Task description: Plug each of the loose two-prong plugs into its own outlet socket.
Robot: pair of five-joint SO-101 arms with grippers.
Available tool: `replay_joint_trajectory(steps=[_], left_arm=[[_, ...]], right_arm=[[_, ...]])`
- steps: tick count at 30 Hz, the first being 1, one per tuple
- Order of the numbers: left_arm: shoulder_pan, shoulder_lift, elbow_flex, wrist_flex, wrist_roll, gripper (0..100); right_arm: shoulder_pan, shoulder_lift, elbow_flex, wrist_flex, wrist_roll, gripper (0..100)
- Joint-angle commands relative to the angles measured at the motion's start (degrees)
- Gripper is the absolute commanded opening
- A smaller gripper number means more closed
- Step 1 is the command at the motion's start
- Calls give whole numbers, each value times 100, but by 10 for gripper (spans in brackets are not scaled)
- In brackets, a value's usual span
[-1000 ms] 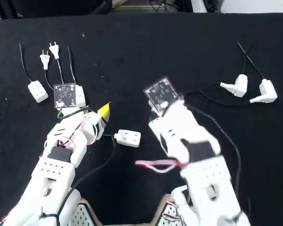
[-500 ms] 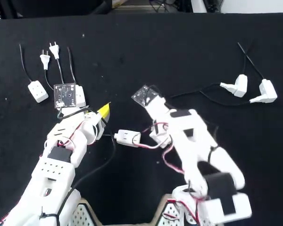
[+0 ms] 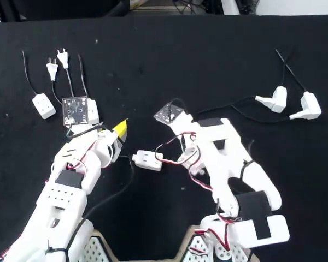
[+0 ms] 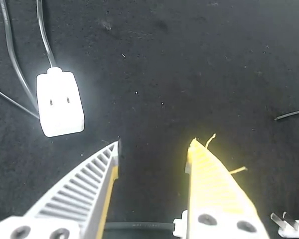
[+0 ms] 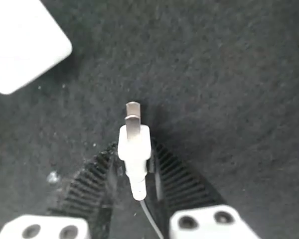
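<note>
Having come down toward the desk (image 3: 208,54), the right claw (image 5: 134,149) is clamping a two-prong plug (image 5: 134,142) near the central outlet socket (image 3: 148,159), so insertion is probably nearing, while the left claw (image 4: 152,147) is gaping at that socket's ten o'clock.

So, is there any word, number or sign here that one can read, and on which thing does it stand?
No text can be read.
The outlet socket and the two-prong plug show no print.
The square board on the left arm's wrist carries marks too small to read.
</note>
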Motion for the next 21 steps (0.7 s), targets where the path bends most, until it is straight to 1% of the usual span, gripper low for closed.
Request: replay_joint_trajectory(steps=[1, 10, 12, 15, 19, 21], left_arm=[[13, -44, -31, -79, -44, 220], [13, -44, -31, -79, -53, 220], [13, -44, -31, -79, -53, 220], [13, -44, -31, -79, -53, 220], [13, -44, -31, -70, -53, 220], [13, -44, -31, -70, -53, 220]], right_arm=[[132, -31, -242, 220, 79, 67], [97, -927, -215, 730, 79, 69], [114, -1015, -198, 818, 79, 100], [97, -1042, 101, 580, 114, 178], [132, -1042, 585, -88, 273, 180], [132, -1059, 681, -114, 273, 180]])
